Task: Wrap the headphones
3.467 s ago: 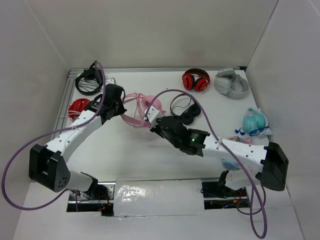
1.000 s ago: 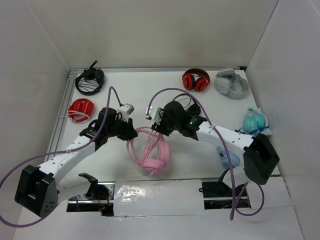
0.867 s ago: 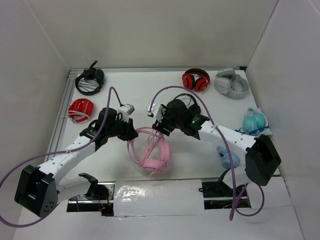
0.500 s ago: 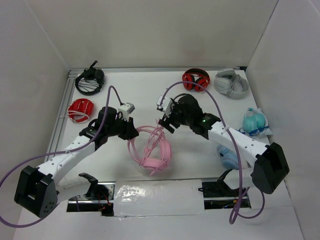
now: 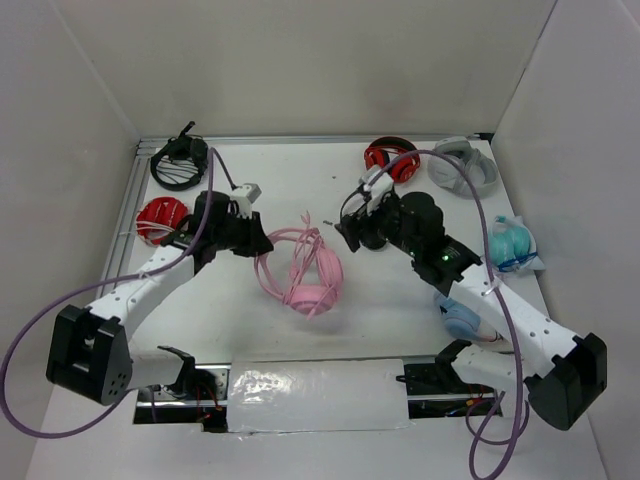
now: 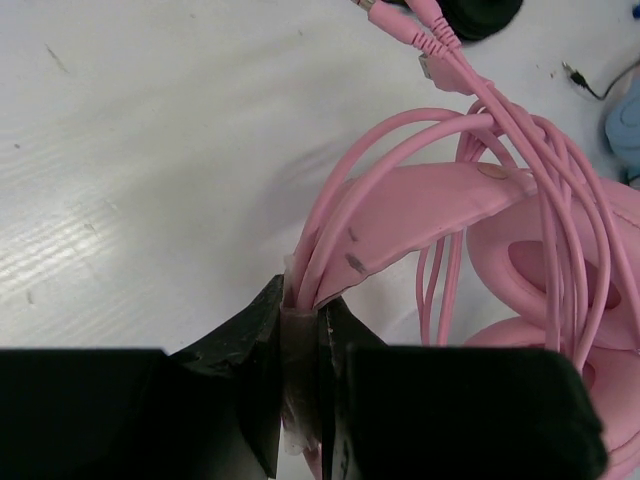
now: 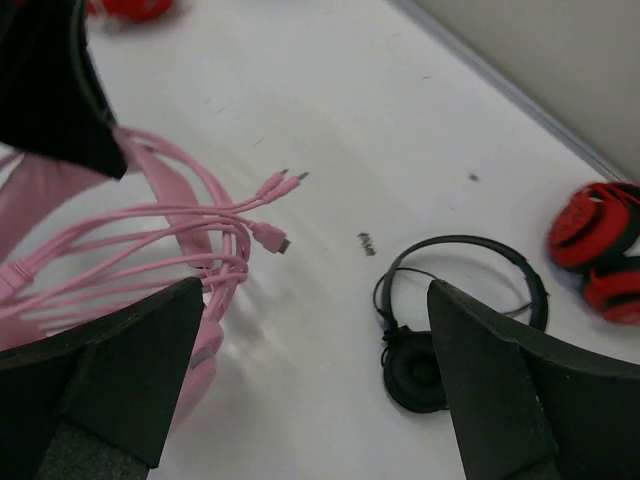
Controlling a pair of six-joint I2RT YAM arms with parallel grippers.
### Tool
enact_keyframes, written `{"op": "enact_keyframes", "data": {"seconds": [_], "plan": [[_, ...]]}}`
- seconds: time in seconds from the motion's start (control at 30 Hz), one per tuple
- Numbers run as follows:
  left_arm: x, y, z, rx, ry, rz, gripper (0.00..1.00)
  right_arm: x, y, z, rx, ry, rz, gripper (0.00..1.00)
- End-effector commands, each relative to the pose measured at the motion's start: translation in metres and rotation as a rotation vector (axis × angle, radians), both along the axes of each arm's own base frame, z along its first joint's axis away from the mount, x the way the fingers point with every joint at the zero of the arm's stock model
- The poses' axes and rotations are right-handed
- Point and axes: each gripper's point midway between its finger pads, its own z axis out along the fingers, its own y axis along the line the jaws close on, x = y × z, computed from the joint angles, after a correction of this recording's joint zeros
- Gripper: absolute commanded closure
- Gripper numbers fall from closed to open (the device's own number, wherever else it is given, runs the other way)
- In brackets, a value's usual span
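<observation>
The pink headphones [image 5: 308, 283] are held up over mid-table with their cable [image 6: 520, 160] looped in several turns over the headband [image 6: 420, 205]. The cable's plug ends [image 7: 271, 238] stick out loose at the back of the loops. My left gripper [image 5: 262, 243] is shut on the headband's left end, which shows pinched between the fingers [image 6: 262, 330] in the left wrist view. My right gripper [image 5: 350, 226] stands wide open to the right of the headphones, apart from them, with nothing between its fingers [image 7: 130, 370].
Thin black headphones [image 7: 440, 320] lie under the right gripper. Red-and-black headphones [image 5: 390, 158] and grey ones [image 5: 465, 165] sit at the back right. Teal [image 5: 510, 243] and blue [image 5: 460, 318] sets are on the right. A black set [image 5: 178, 160] and a red one [image 5: 158, 215] lie at the left.
My right gripper has let go of the cable, opened wide and drawn back to the right. The left gripper has lowered the headband end slightly toward the front.
</observation>
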Motion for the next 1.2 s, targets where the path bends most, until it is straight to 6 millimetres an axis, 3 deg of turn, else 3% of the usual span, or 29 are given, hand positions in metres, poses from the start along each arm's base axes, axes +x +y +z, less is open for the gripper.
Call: {"op": "enact_keyframes", "data": {"seconds": [0.0, 0.2, 0.23, 0.37, 0.4, 0.43, 0.57, 0.73, 0.77, 0.8, 0.87, 0.97, 1.1, 1.17], "plan": [[0.034, -0.009, 0.046, -0.133, -0.049, 0.037, 1.00, 0.028, -0.042, 0.059, 0.263, -0.046, -0.351, 0.00], [0.095, 0.008, 0.063, -0.139, -0.007, 0.182, 1.00, 0.035, -0.077, 0.058, 0.410, 0.062, -0.542, 0.00], [0.106, 0.012, 0.053, -0.135, 0.016, 0.198, 1.00, 0.035, -0.083, 0.052, 0.420, 0.068, -0.568, 0.00], [0.142, 0.018, 0.050, -0.150, 0.044, 0.253, 1.00, 0.036, -0.095, 0.044, 0.467, 0.099, -0.617, 0.00], [0.158, 0.023, 0.061, -0.143, 0.017, 0.298, 1.00, 0.035, -0.098, 0.041, 0.464, 0.108, -0.630, 0.00], [0.167, 0.027, 0.046, -0.137, 0.067, 0.332, 1.00, 0.035, -0.099, 0.036, 0.474, 0.125, -0.640, 0.00], [0.206, 0.040, 0.035, -0.141, 0.099, 0.420, 1.00, 0.034, -0.116, 0.028, 0.501, 0.116, -0.725, 0.00], [0.257, 0.044, 0.014, -0.136, 0.115, 0.454, 1.00, 0.031, -0.111, 0.018, 0.444, 0.100, -0.660, 0.00], [0.270, 0.043, 0.027, -0.152, 0.083, 0.457, 1.00, 0.031, -0.110, 0.014, 0.431, 0.104, -0.651, 0.00], [0.276, 0.042, 0.008, -0.154, 0.116, 0.461, 1.00, 0.032, -0.110, 0.009, 0.416, 0.112, -0.650, 0.00], [0.289, 0.041, 0.010, -0.177, 0.098, 0.464, 1.00, 0.035, -0.111, 0.003, 0.397, 0.121, -0.650, 0.00], [0.303, 0.047, -0.007, -0.173, 0.106, 0.515, 1.00, 0.038, -0.110, 0.000, 0.377, 0.128, -0.637, 0.00], [0.310, 0.057, -0.017, -0.149, 0.075, 0.567, 1.00, 0.037, -0.110, -0.005, 0.366, 0.135, -0.629, 0.00], [0.310, 0.061, -0.023, -0.127, 0.084, 0.577, 0.91, 0.036, -0.111, -0.004, 0.368, 0.133, -0.626, 0.00]]}}
